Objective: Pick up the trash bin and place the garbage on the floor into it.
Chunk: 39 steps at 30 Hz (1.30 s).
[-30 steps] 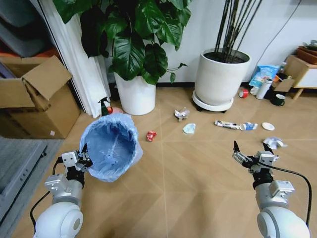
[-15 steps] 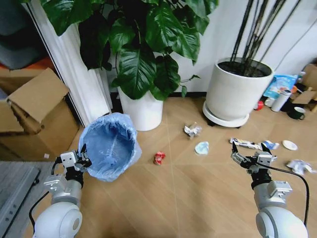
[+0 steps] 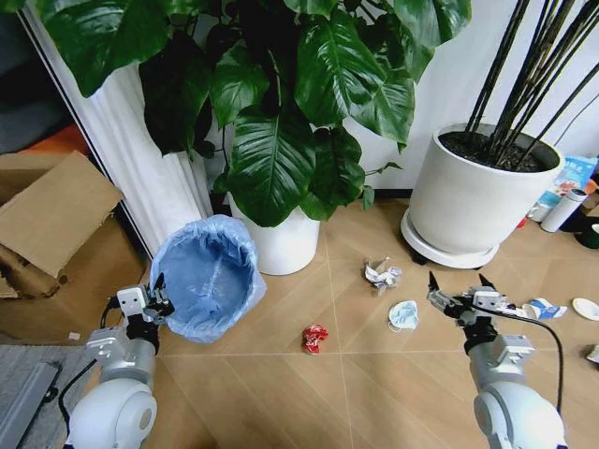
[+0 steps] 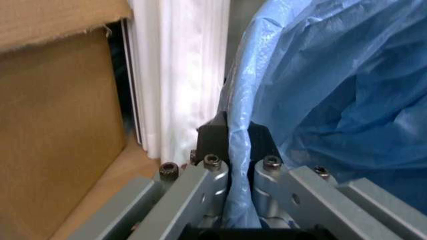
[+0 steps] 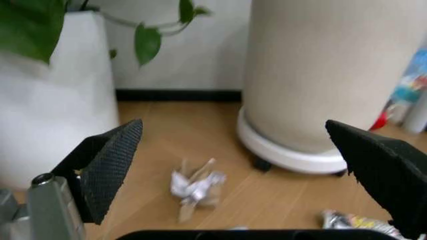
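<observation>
The trash bin (image 3: 208, 273), lined with a crinkly light-blue bag, hangs tilted at the left with its mouth facing me. My left gripper (image 3: 150, 296) is shut on its near rim; the left wrist view shows that gripper (image 4: 238, 142) pinching the bag (image 4: 333, 100) and the dark rim. My right gripper (image 3: 457, 282) hovers open above the floor at the right. Garbage lies on the wood floor: a crushed red can (image 3: 314, 338), crumpled white paper (image 3: 382, 273), a blue face mask (image 3: 404, 315) and a small carton (image 3: 544, 310). Between the right gripper's (image 5: 247, 170) spread fingers, its wrist view shows the paper (image 5: 195, 187).
A leafy plant in a white pot (image 3: 285, 245) stands just behind the bin. A large white planter (image 3: 473, 201) on a wheeled base stands at the back right. A cardboard box (image 3: 51, 220) and a white curtain (image 3: 140, 178) are at the left. A white lid (image 3: 586, 308) lies far right.
The whole view has shifted: the camera has come closer to the plants, and the litter now sits lower and nearer. Both grippers keep their state, the left still holding the bin.
</observation>
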### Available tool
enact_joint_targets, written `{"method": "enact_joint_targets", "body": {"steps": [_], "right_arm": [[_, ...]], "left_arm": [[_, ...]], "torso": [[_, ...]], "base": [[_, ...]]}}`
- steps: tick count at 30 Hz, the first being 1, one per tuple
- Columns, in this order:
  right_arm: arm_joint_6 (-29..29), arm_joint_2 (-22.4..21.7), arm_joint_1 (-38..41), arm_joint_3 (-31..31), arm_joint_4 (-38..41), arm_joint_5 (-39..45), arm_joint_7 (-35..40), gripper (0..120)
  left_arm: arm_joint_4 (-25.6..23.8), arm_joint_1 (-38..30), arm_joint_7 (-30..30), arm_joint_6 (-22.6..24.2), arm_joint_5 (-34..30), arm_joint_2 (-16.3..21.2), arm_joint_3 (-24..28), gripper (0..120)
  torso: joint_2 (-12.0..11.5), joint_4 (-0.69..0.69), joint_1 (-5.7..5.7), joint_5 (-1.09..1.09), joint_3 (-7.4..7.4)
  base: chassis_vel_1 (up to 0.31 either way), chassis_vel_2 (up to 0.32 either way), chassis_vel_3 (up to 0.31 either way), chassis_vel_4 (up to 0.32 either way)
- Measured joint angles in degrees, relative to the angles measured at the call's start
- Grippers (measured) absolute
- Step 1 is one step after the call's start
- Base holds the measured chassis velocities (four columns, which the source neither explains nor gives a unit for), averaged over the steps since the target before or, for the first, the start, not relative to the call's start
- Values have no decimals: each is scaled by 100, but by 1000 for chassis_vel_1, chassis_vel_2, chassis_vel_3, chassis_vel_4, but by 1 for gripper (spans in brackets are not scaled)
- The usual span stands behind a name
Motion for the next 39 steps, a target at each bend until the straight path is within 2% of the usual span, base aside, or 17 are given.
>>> {"method": "enact_joint_targets", "body": {"steps": [1, 2, 4, 6, 7, 10, 11, 15, 17, 19, 23, 31, 39], "right_arm": [[-30, -118, 165, -268, -271, 144, 25, 100], [-30, -118, 165, -268, -271, 144, 25, 100], [-106, -252, 426, -681, -579, 297, 107, 100], [-189, -377, 743, -1256, -934, 596, 307, 100], [-189, -377, 743, -1256, -934, 596, 307, 100], [-216, -419, 1115, -1921, -1389, 823, 503, 100], [-215, -391, 1320, -2276, -1678, 868, 561, 100], [-216, -316, 1561, -2652, -2009, 929, 644, 100], [-223, -133, 1966, -3170, -2600, 1015, 842, 100], [-269, 26, 2275, -3492, -3049, 1053, 988, 100], [-433, 241, 2636, -3816, -3568, 1280, 1249, 100], [-926, 389, 2880, -4012, -3878, 1807, 1732, 100], [-975, 626, 3034, -4074, -4300, 1929, 1862, 100]], "left_arm": [[12, 13, 14, 0, -5, 8, -25, 0], [12, 13, 14, 0, -5, 8, -25, 0], [5, 56, 22, 0, -6, 13, -92, 0], [-39, 71, 20, -1, -25, 71, -163, 0], [-39, 71, 20, -1, -25, 71, -163, 0], [-66, 59, -37, -9, -90, 169, -200, 0], [-74, 56, -54, -14, -112, 206, -214, 0], [-77, 56, -63, -22, -142, 243, -227, 0], [-62, 58, -70, -32, -152, 251, -236, 0], [-49, 63, -70, -31, -152, 245, -234, 0], [-41, 67, -70, -32, -139, 245, -205, 0], [-138, 129, -71, -44, -153, 286, -278, 0], [-206, 209, -79, -45, -144, 313, -271, 0]], "torso": [[0, -2, -1, 11, 0], [0, -2, -1, 11, 0], [0, 0, -1, 2, 0], [0, 2, -1, 8, 0], [0, 2, -1, 8, 0], [0, 2, 0, 2, 1], [0, 1, 1, 7, 2], [0, -1, 1, 3, 2], [0, 1, 1, 7, 2], [0, 1, 0, 3, 2], [0, 1, 1, 5, 2], [0, -1, 1, 4, 2], [0, 0, 0, 5, 2]], "base": [[54, -97, -49, 80], [54, -97, -49, 80], [44, -55, -51, 40], [0, 0, 0, 0], [0, 0, 0, 0], [0, 0, 0, 0], [0, 0, 0, 0], [0, 0, 0, 0], [0, 0, 0, 0], [0, 0, 0, 0], [0, 0, 0, 0], [0, 0, 0, 0], [0, 0, 0, 0]]}}
